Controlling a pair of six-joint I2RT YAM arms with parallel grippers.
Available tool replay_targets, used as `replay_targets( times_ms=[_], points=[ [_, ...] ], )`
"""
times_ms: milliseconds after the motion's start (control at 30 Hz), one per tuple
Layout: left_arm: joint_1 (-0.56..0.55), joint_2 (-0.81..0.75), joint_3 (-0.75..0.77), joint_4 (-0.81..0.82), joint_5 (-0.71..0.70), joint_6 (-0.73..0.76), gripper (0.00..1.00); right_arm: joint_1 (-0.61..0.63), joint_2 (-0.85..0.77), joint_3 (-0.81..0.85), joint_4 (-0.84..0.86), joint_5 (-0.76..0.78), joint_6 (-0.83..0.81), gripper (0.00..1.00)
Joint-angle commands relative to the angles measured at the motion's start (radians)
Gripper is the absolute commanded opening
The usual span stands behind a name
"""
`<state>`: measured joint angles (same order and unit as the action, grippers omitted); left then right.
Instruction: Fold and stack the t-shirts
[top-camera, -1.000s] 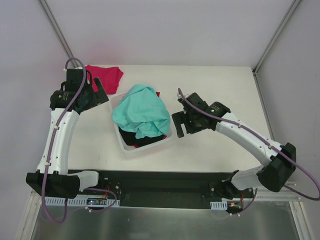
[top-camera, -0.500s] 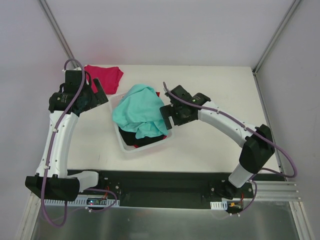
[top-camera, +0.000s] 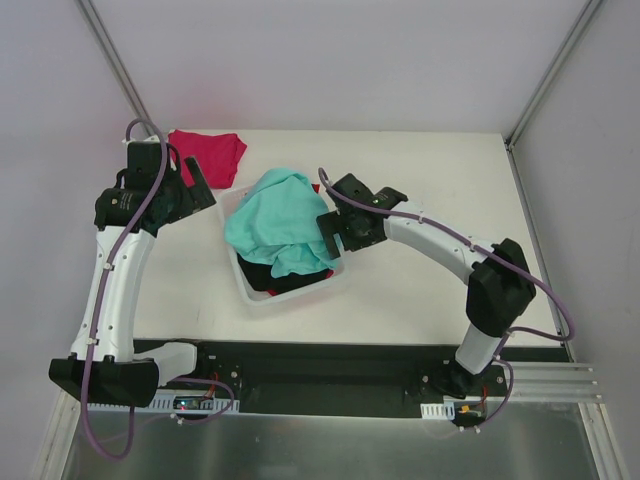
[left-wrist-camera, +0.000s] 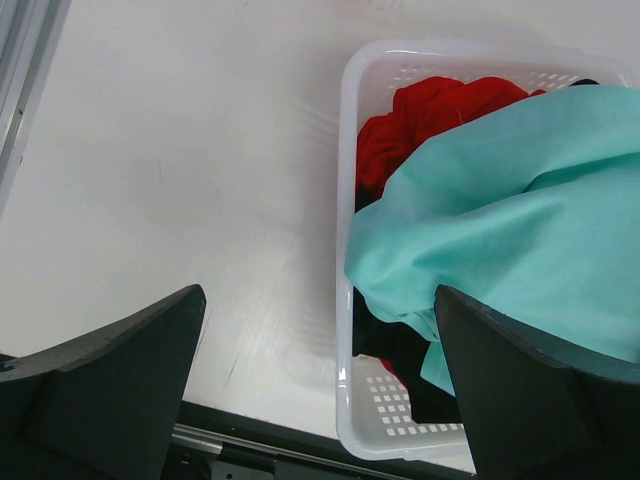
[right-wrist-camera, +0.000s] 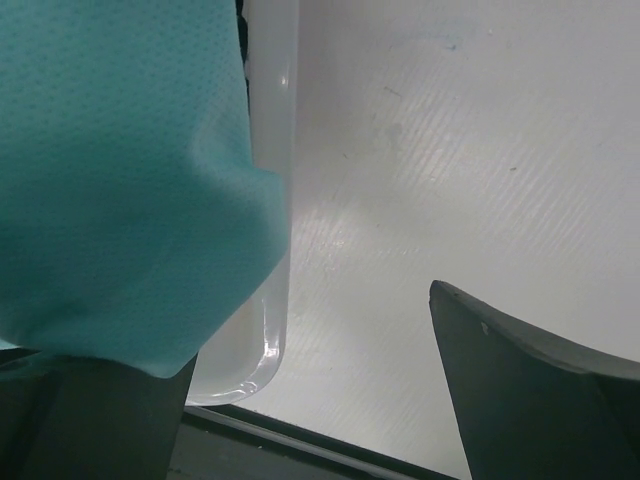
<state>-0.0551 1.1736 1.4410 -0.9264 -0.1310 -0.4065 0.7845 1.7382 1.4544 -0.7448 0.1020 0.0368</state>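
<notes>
Right fingers (right-wrist-camera: 530, 390) wide apart astride the basket (right-wrist-camera: 275, 100) rim beside the teal t-shirt (right-wrist-camera: 110, 170); left fingers (left-wrist-camera: 110, 390) wide, empty

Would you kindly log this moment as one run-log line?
left end effector: open, beside white plastic basket | right end effector: open, at basket rim by teal cloth t-shirt | magenta-pink cloth t-shirt: on table, far-left

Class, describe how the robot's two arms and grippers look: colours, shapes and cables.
The left arm and the right arm both have smooth white shell links joined by black joint housings, and stand on black bases. A thin lilac cable runs along each. The left gripper and the right gripper are black. In the wrist views their fingers are broad, matte, dark grey wedges.
</notes>
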Motion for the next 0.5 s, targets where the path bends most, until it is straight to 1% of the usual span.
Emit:
replay_targets(
  times_ms=[0,133,467],
  points=[
    [0.005,-0.029,-0.004,-0.014,0.01,0.017,0.99,0.005,0.0,0.003,-0.011,0.093,0.006,0.96],
    [0.005,-0.029,-0.002,-0.014,0.019,0.012,0.99,0.004,-0.003,-0.014,-0.045,0.168,0.006,0.96],
    [0.005,-0.028,-0.007,-0.014,0.024,0.011,0.99,0.012,0.02,-0.048,-0.074,0.163,0.06,0.96]
  ],
)
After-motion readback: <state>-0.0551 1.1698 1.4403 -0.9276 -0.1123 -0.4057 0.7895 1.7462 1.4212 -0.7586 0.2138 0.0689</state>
